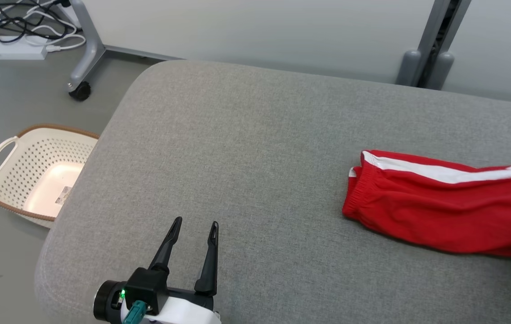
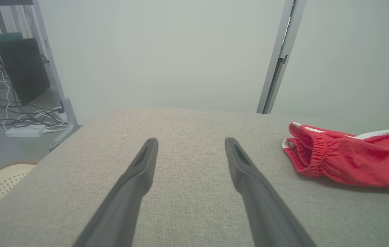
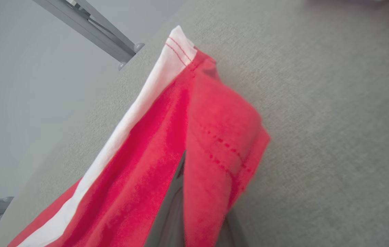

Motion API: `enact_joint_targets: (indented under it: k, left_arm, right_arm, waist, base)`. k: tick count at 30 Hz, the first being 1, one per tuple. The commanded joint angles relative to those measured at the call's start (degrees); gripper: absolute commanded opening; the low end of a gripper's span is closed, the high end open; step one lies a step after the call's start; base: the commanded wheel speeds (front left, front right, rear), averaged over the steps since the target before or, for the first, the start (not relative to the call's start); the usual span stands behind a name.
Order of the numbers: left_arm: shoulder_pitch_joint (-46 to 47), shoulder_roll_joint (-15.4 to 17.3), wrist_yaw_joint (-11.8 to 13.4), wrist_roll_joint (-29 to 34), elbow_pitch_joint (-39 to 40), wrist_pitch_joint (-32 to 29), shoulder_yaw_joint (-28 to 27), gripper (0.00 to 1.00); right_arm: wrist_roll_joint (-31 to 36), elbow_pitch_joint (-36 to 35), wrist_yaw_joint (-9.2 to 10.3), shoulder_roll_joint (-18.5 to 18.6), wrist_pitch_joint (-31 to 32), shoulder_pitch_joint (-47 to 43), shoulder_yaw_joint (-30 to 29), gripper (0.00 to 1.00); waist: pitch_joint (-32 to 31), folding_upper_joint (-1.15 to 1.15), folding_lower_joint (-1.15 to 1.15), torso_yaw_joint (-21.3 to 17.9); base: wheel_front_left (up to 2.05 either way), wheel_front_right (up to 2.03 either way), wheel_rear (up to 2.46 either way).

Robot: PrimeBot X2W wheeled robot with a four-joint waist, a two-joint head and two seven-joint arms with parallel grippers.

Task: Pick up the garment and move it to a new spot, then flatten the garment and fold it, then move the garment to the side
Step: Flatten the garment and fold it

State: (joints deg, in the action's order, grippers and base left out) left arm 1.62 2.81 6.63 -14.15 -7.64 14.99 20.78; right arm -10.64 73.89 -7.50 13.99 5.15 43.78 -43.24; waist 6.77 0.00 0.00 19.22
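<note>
While the left gripper (image 1: 196,221) hovers wide open above the grey surface's (image 1: 255,135) near-left corner, the red garment (image 1: 435,207) lies toward its right side, one white-striped hem pinched in the closed right gripper (image 3: 181,171).

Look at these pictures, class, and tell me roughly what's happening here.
A two-armed robot is handling a pair of red fabric shorts with a white side stripe on a grey cloth-covered table. Its right gripper is shut on one end of the shorts, with the cloth draped over its fingers, while the waistband end lies on the table. The left gripper is open over bare table, well apart from the shorts. A cream perforated plastic basket stands on the floor to the robot's left.
</note>
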Motion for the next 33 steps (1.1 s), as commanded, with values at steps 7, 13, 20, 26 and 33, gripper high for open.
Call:
enact_joint_targets:
  k: [7,13,20,26,33]
  left_arm:
    - [-1.1,0.2,-0.7,1.1,0.0,0.2,-0.6,1.00]
    - [-2.1,0.2,-1.3,1.9,-0.2,0.2,-1.3,1.00]
    - [-2.6,0.2,-1.5,2.7,-0.5,0.2,-1.8,1.00]
    - [-3.6,0.2,-1.8,3.1,-0.8,0.2,-2.0,1.00]
    - [-3.6,0.2,-1.7,2.2,-0.4,0.2,-2.3,1.00]
  right_arm:
    - [2.3,-0.1,0.02,1.4,-2.9,-4.1,-3.0,0.00]
    - [4.5,-0.8,0.02,0.1,-5.5,-3.3,-1.8,0.00]
    - [5.6,-2.2,0.02,-3.2,-7.3,-2.0,1.9,0.00]
    - [5.1,-4.1,0.02,-6.6,-8.0,-1.5,7.6,0.00]
    - [3.1,-7.3,0.01,-9.5,-7.6,-1.5,15.8,0.00]
  waist:
    - [-2.3,0.00,0.00,-1.3]
    - [-3.4,0.00,0.00,-2.6]
    - [-5.2,0.00,0.00,-3.7]
    - [-6.7,0.00,0.00,-4.4]
    - [-6.7,0.00,0.00,-3.9]
  base:
    - [0.00,0.00,0.00]
    - [0.00,0.00,0.00]
    - [0.00,0.00,0.00]
    - [0.00,0.00,0.00]
    - [0.00,0.00,0.00]
